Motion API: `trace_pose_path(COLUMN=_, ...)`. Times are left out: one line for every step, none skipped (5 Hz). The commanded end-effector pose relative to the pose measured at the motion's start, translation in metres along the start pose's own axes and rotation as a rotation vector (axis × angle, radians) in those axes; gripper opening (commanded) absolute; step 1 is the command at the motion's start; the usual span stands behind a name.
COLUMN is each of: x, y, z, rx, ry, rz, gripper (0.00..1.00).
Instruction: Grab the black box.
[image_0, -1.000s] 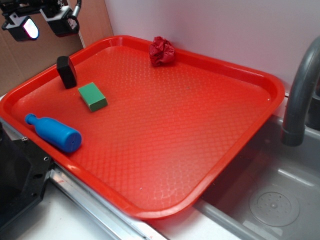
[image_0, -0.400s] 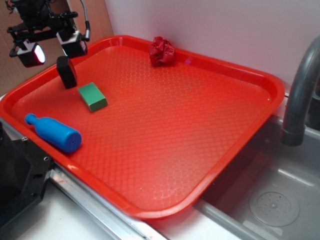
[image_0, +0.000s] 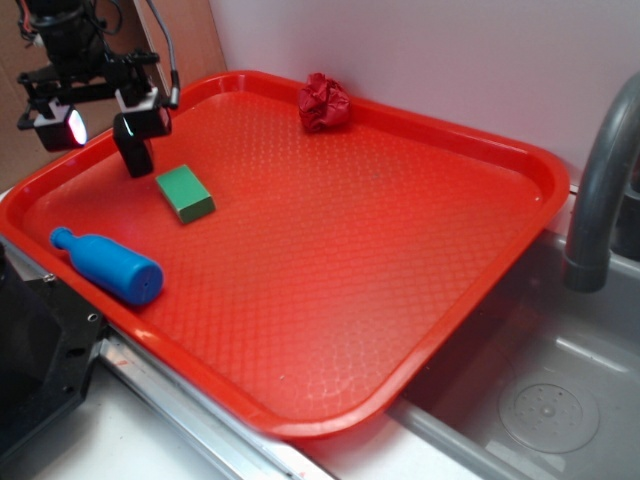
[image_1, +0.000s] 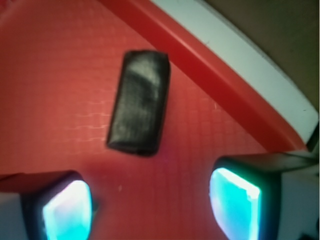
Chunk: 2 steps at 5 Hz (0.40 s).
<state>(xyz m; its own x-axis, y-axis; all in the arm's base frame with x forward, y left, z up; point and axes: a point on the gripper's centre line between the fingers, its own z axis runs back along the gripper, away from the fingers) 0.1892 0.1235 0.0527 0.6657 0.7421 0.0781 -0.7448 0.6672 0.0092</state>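
- Four loose things sit on the red tray (image_0: 420, 300) that I am working over: the black box (image_0: 134, 158), a green block (image_0: 185, 193), a blue bottle (image_0: 108, 266) and a crumpled red cloth (image_0: 324, 102).
- From the exterior view I see the black box standing upright near the tray's far left rim, with the green block just beside it toward the tray's middle, the two not touching.
- My gripper (image_0: 100, 122) hangs above the black box, its two fingers spread wide apart and holding nothing.
- One fingertip (image_0: 141, 122) overlaps the top of the box in the exterior view; I cannot tell from there whether it touches. The other pad (image_0: 58, 128) sits out over the tray's rim.
- In the wrist view the black box (image_1: 139, 102) shows whole, lying ahead of the gripper (image_1: 150, 202) and above the gap between the two glowing pads (image_1: 67, 210), so the fingers are not around it.
- The box's long side in the wrist view runs slightly tilted, and the tray's raised rim (image_1: 210, 65) passes diagonally close beside its right edge.
- The blue bottle lies on its side near the tray's front left edge, well apart from the box.
- The red cloth rests against the tray's far rim, near the white wall (image_0: 450, 50).
- A grey faucet (image_0: 600, 180) curves up at the right, over a metal sink (image_0: 540, 400) that the tray partly covers.
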Motion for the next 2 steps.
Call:
trace_pose_path(x=0.032, y=-0.003, z=-0.007, rx=-0.021, ry=-0.007, rz=0.046, gripper=1.0)
trace_pose_path(x=0.042, y=-0.007, z=-0.019, rx=-0.019, ry=-0.01, rz=0.059, gripper=1.0)
